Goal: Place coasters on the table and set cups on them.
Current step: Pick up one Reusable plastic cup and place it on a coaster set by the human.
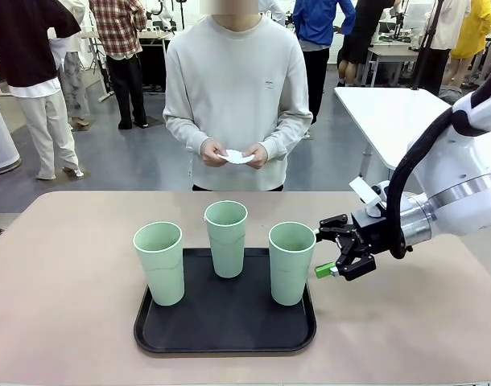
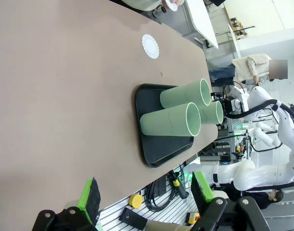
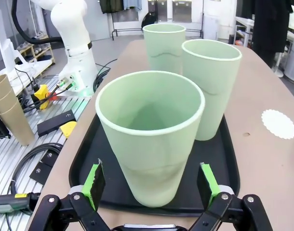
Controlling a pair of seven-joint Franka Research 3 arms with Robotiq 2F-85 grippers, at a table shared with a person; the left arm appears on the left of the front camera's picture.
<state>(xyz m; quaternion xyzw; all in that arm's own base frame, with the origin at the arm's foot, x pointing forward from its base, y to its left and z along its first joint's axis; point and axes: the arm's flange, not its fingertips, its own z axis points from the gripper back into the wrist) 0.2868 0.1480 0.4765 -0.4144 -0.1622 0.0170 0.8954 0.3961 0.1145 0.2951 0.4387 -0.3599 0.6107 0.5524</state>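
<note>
Matt plastic, dull bench, lacy paper

Just ahead of the right jaws, the cups (image 3: 152, 139) look like smooth, matt pale-green plastic. The black tray (image 3: 89, 149) under them is smooth with a faint sheen. Beside the jaws, the tan bench (image 3: 262, 168) is plain and matt, and the white coaster (image 3: 278, 123) on it looks like lacy paper. The pads (image 3: 95, 185) are bright green.

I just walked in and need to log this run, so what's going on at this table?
Three cups stand on a black tray on the table. The right gripper is open and lined up with the right-hand cup, not gripping it. The person's hands hold white coasters. One coaster lies on the table on the person's side of the tray. The left gripper is open and holds nothing.
</note>
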